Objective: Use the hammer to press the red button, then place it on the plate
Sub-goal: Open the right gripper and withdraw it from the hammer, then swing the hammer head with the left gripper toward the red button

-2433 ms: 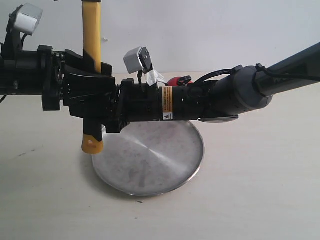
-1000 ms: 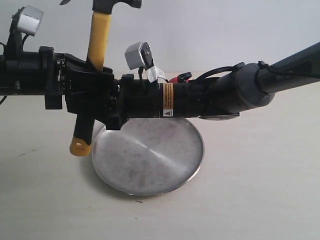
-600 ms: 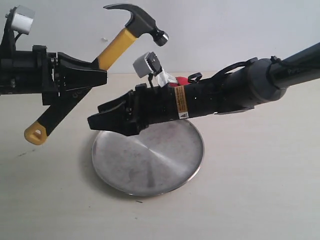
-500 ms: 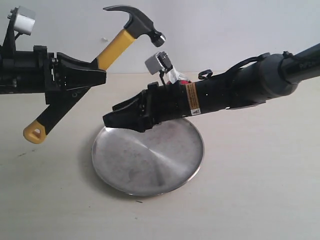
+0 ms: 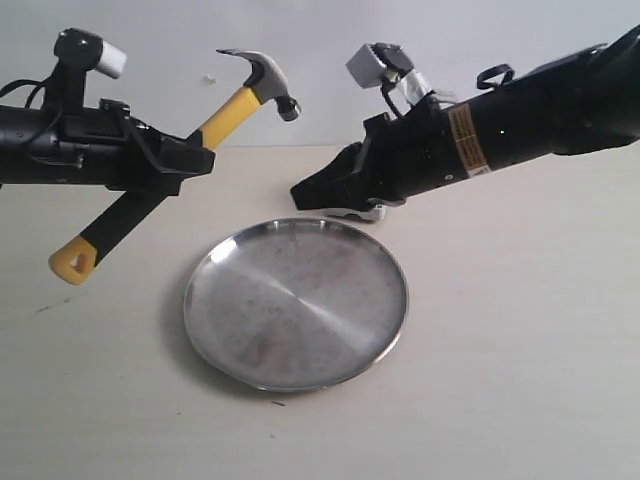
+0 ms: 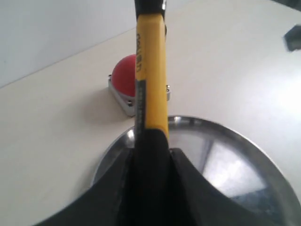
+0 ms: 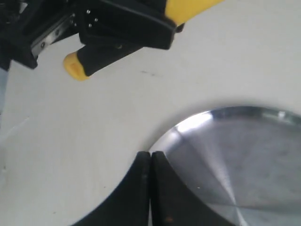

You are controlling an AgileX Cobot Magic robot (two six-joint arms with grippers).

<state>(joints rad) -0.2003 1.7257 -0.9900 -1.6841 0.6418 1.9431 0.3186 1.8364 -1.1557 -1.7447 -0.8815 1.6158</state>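
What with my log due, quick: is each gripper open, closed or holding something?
Left gripper: closed on the hammer, held in the air.
Right gripper: closed, fingers pressed together, holding nothing.

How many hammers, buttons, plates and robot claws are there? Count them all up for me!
hammer: 1
red button: 1
plate: 1
claws: 2 (left claw, right claw)
Total: 5
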